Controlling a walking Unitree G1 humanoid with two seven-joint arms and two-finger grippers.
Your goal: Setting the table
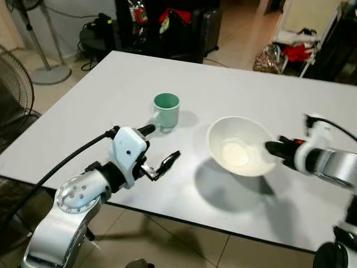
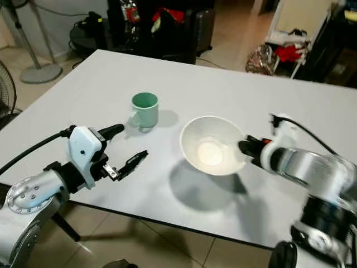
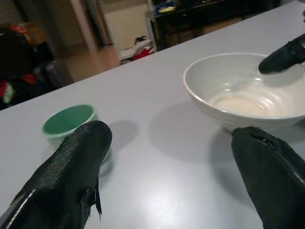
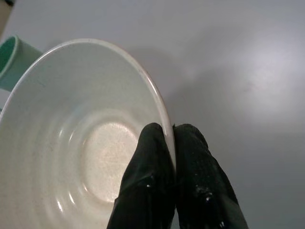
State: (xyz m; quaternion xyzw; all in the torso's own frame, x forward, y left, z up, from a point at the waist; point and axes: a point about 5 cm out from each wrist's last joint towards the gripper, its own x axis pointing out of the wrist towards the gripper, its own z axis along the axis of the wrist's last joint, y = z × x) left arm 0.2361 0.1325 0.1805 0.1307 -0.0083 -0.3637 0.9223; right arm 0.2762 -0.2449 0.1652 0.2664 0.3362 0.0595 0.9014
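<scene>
Bowl (image 1: 239, 146) hangs from my right gripper (image 4: 172, 138), pinched by its rim on the side nearest that arm, one finger inside the wall and one outside. It is tipped and held clear of the white table (image 1: 111, 89), with its shadow falling on the surface below and toward me. What matters for setting it down is that the mouth leans toward my right wrist, so I judge the bowl must be levelled as it goes down or it will land on its edge. The green cup (image 1: 166, 110) stands upright just beyond the bowl, toward my left, and apart from it. My left gripper (image 1: 162, 151) hovers near the table's near edge, fingers spread, holding nothing, closer to the cup than to the bowl.
</scene>
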